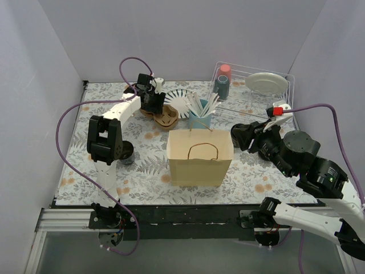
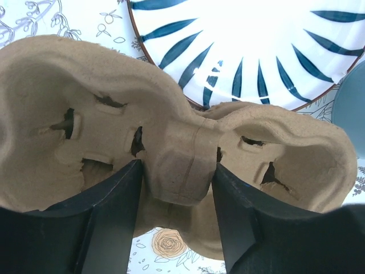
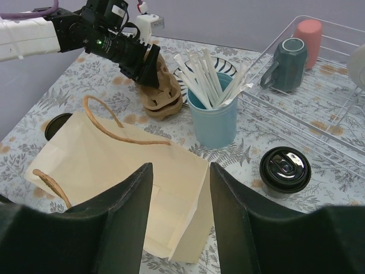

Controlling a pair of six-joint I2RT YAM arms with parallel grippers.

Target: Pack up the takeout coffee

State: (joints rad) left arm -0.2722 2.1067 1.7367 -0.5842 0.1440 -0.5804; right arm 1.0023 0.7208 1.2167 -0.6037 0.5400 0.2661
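Observation:
A brown pulp cup carrier (image 1: 167, 118) is at the back, left of centre. My left gripper (image 1: 153, 105) is shut on its centre ridge (image 2: 182, 165) as it lies flat. An open paper bag (image 1: 199, 154) with rope handles stands mid-table. My right gripper (image 3: 181, 171) is open and empty, hovering over the bag's right end (image 3: 114, 165). One coffee cup with a black lid (image 3: 285, 169) stands right of the bag, hidden under my right gripper in the top view. A second dark cup (image 1: 126, 152) stands left of the bag.
A blue cup of straws (image 1: 201, 119) stands just behind the bag. A striped plate (image 1: 179, 101) lies beside the carrier. A wire dish rack (image 1: 251, 91) at the back right holds a teal mug (image 1: 222, 87), a red cup and a plate.

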